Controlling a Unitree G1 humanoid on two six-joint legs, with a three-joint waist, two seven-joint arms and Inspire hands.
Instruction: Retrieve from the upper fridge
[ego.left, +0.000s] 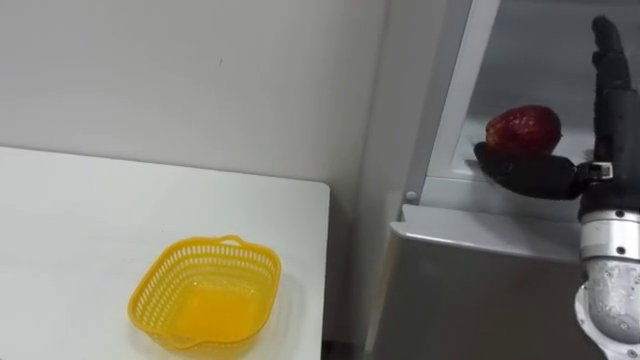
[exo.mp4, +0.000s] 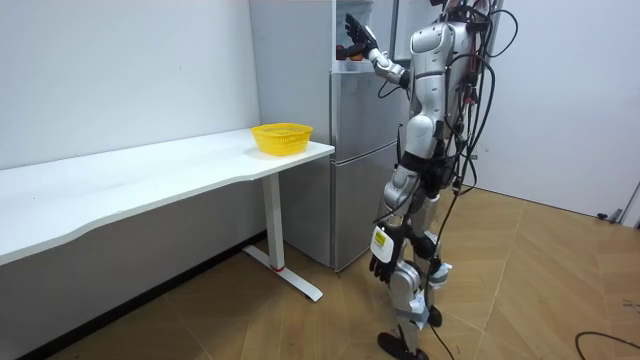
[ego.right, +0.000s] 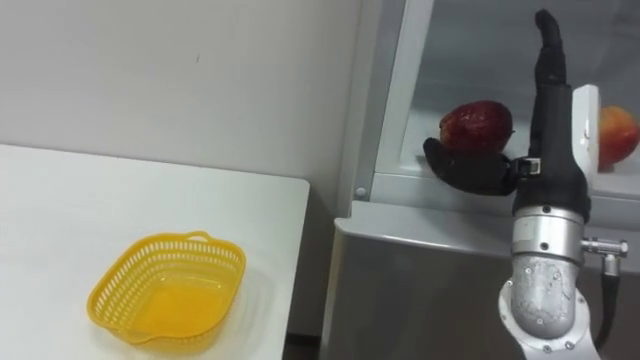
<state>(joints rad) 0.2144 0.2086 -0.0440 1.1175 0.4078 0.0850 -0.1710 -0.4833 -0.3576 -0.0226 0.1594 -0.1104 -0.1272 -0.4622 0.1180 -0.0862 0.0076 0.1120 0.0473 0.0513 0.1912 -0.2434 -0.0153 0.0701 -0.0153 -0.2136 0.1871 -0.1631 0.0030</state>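
Standing close to the tall grey fridge (exo.mp4: 352, 150) at the end of the white desk (ego.left: 80, 220), the robot has its right arm raised into the upper compartment. On the compartment's pale shelf (ego.left: 445, 186) lies a red apple (ego.left: 523, 130), round and glossy with a darker, mottled skin. The right hand (ego.left: 608, 140) is black and hard-shelled. It is released, with its fingers (ego.left: 606, 60) straight and upright to the right of the apple and its thumb (ego.left: 520, 173) stretched out low just beneath and in front of the fruit. Whether the thumb touches the apple I cannot tell. A second fruit (ego.right: 620, 135), orange-red and smooth, sits further right on the same shelf, partly hidden by the hand.

On the desk near its fridge-side edge sits a yellow plastic basket (ego.left: 148, 292). It is squarish with rounded corners, latticed walls and small loop handles on the rim, and its smooth bottom shows in full. The desk top is flat and matt, against a plain pale wall (ego.left: 200, 80). The left hand (exo.mp4: 378, 265) hangs low beside the robot's leg.
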